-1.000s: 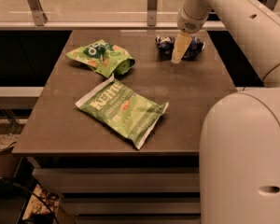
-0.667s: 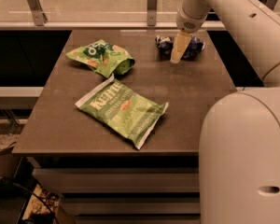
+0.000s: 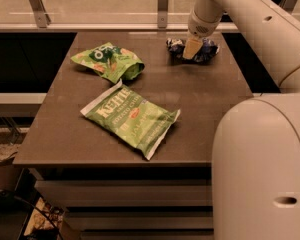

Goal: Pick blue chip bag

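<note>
The blue chip bag is a small dark-blue crinkled foil bag with white marks, lying at the far right of the brown table. My gripper reaches down from the upper right and sits right on the middle of the bag, covering part of it. One tan finger shows in front of the bag.
A green bag with orange patches lies at the far left of the table. A large green bag with white lettering lies in the middle. My arm spans the upper right and my white body fills the lower right. A railing runs behind the table.
</note>
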Motion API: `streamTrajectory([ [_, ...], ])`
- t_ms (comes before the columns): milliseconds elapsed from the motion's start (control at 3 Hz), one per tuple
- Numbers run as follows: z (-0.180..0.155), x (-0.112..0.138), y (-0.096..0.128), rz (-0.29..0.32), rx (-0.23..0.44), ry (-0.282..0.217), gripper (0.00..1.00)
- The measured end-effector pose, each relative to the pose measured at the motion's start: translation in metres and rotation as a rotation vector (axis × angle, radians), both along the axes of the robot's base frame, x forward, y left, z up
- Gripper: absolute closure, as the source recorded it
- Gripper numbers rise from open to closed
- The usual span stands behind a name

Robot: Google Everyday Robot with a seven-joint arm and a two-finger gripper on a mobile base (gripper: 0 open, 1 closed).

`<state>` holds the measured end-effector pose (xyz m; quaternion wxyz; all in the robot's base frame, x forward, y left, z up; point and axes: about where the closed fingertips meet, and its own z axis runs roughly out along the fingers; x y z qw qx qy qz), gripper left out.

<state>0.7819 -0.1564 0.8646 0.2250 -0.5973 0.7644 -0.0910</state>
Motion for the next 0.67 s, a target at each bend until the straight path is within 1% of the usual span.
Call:
streamTrajectory([
  [667, -0.0073, 0.0011, 0.0022, 0.003, -0.001, 0.010, 0.87],
])
